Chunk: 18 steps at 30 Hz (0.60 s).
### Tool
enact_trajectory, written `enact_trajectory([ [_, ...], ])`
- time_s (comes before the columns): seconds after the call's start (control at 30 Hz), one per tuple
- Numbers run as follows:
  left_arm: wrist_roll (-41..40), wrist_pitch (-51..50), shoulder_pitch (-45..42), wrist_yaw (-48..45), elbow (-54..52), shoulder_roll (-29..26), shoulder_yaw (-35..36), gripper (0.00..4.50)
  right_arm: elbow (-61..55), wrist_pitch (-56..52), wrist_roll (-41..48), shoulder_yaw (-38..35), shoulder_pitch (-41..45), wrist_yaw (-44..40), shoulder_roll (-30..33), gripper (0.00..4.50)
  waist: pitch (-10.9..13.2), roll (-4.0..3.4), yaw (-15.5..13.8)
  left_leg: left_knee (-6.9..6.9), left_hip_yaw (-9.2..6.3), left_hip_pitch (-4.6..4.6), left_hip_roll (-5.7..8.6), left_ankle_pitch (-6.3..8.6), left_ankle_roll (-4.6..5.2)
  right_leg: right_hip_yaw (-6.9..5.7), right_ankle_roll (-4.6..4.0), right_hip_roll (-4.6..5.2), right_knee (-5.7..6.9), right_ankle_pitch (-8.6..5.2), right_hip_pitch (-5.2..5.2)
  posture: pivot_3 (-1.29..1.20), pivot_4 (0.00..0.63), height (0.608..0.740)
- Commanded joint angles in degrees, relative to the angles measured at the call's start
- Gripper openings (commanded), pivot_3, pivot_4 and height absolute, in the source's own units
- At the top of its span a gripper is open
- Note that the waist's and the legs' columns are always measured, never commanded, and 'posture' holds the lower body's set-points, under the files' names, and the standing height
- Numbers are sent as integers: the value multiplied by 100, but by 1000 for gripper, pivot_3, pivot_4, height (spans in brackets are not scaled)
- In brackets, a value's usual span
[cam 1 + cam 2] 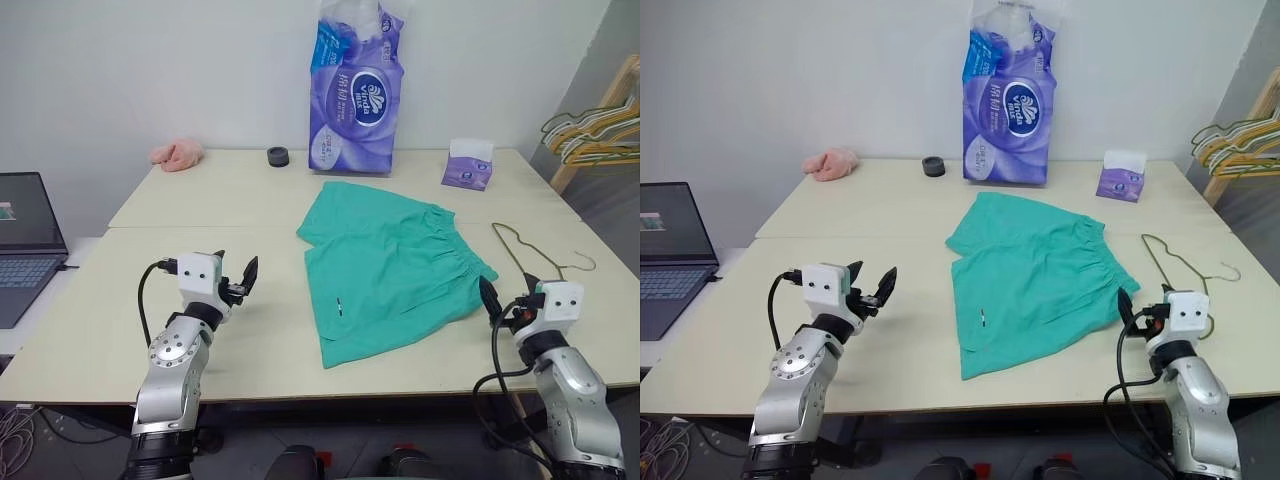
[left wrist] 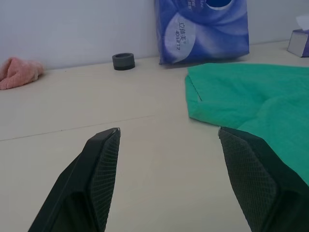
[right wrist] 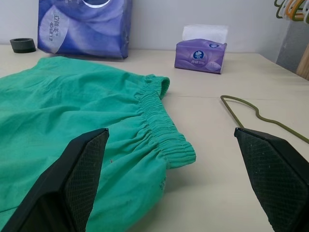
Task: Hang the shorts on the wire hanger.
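The teal-green shorts [image 1: 390,265] lie flat in the middle of the cream table [image 1: 250,210], with the gathered waistband [image 3: 161,125] toward the right. Right of the waistband, the thin olive-gold wire hanger [image 1: 530,255] lies flat on the table, its hook toward the right edge. My left gripper [image 1: 240,280] hovers over bare table to the left of the shorts, open and holding nothing. My right gripper [image 1: 1145,310] is near the front right, just in front of the waistband and the hanger, also open and holding nothing. Its fingers [image 3: 79,169] stand wide in the right wrist view.
A tall purple tissue-roll pack [image 1: 357,90] stands at the back, with a small purple tissue box [image 1: 468,165] to its right. A black ring [image 1: 278,156] and a pink cloth lump [image 1: 178,153] lie at the back left. A laptop [image 1: 25,240] sits far left. Bunched hangers [image 1: 595,130] hang at the right.
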<state>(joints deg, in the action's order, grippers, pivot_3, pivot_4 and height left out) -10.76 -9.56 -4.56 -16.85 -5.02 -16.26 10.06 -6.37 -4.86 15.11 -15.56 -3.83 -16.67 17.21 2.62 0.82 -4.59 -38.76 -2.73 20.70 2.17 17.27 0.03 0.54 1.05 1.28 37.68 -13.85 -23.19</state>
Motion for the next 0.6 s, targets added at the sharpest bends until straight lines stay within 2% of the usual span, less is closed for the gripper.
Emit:
enact_trajectory([
  [0.03,14,210,21,66,-189,-1,75,3439,-63,192,-9,-52,87,-57,61,4452,0,0,-2,0,0,0,0,0,0,0,0,0,0,0,0,152,18,740],
  [0.33,129,119,80,371,-255,66,95,3439,24,238,-61,4,190,-192,106,4452,0,0,-7,0,0,0,0,0,0,0,1,0,0,-1,0,160,22,740],
  [0.5,-180,186,148,116,-287,111,103,3439,-29,210,-87,35,246,-242,137,4452,0,0,-5,0,0,0,0,0,0,0,1,0,0,-1,0,156,25,740],
  [0.6,-432,332,271,-352,-420,43,11,3439,-101,181,-87,63,221,-260,166,4452,1,-1,-2,0,0,0,0,0,0,0,1,1,0,-1,0,152,26,740],
])
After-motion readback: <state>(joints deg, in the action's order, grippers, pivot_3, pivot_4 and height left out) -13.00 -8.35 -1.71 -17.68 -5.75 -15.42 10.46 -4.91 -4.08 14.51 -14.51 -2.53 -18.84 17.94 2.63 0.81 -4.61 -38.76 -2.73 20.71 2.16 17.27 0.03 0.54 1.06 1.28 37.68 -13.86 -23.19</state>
